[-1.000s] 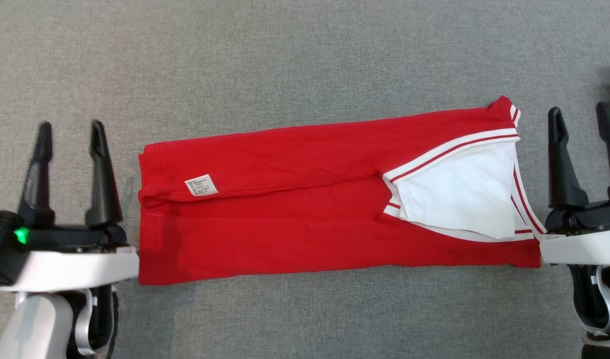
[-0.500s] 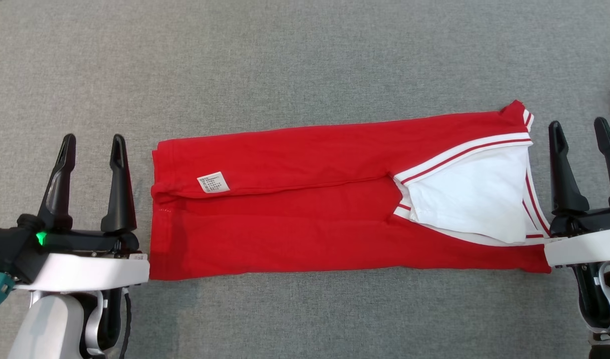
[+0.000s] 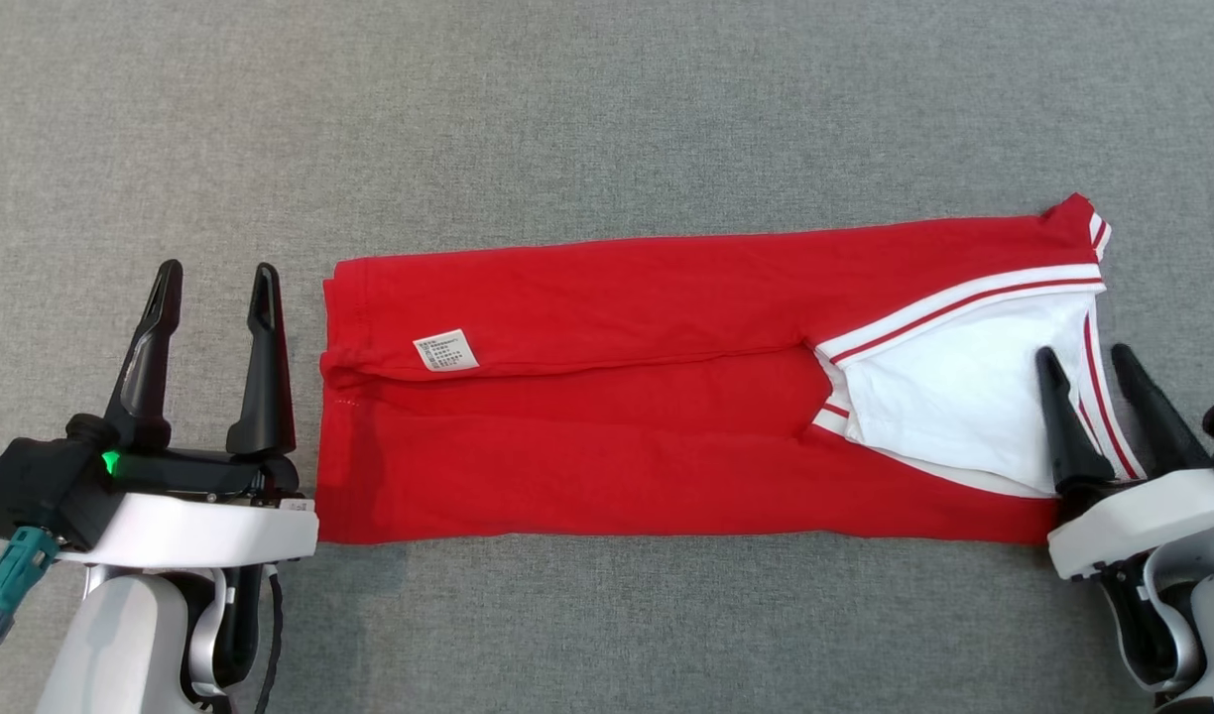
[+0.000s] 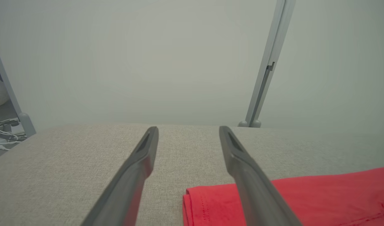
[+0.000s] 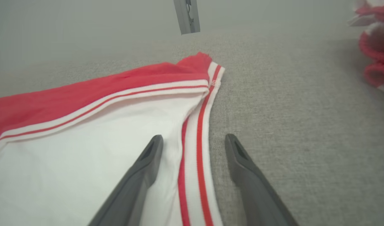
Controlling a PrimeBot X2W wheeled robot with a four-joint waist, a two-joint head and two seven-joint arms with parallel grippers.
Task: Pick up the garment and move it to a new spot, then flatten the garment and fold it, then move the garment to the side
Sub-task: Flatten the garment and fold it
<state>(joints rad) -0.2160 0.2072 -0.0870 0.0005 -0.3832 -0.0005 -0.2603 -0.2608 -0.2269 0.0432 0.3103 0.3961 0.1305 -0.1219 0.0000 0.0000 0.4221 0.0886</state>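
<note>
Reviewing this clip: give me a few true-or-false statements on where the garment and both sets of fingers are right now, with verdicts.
1. The garment lies as a long folded strip on the grey surface. True.
2. The left gripper is shut on the garment's left edge. False: its fingers stand open beside that edge, holding nothing.
3. The right gripper is open, with one finger over the white cloth, the other over the grey surface, and the striped trim between them. True.
4. The white label sits near the garment's right end. False: it is near the left end.
</note>
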